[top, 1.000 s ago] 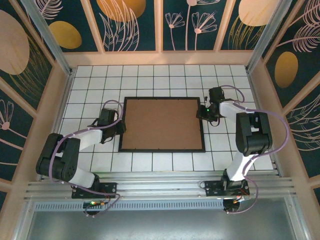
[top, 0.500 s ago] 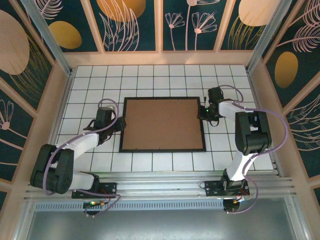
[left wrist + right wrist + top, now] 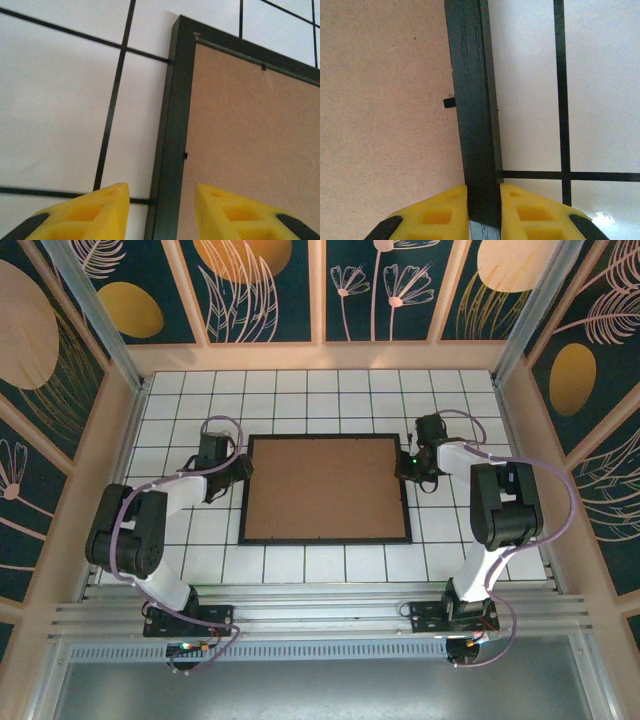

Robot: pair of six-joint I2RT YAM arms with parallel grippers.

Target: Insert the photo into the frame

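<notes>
The black frame (image 3: 325, 539) lies flat mid-table with its back up, and a brown backing board (image 3: 322, 488) sits inside it. The photo is hidden. My left gripper (image 3: 240, 468) is at the frame's left side, near the far corner. In the left wrist view this gripper (image 3: 161, 210) is open, with its yellow fingers (image 3: 107, 210) either side of the left moulding (image 3: 172, 125) and not touching it. My right gripper (image 3: 403, 466) is at the frame's right side. In the right wrist view it (image 3: 483, 210) is shut on the right moulding (image 3: 470, 100).
The table is white tile with black grid lines (image 3: 300, 390), walled by wooden panels on three sides. Small black tabs (image 3: 449, 103) hold the backing board along the moulding. Bare tiles surround the frame on all sides.
My left gripper has slid along the frame's left side toward the far corner, and its elbow has swung inward. The right arm has hardly moved.
</notes>
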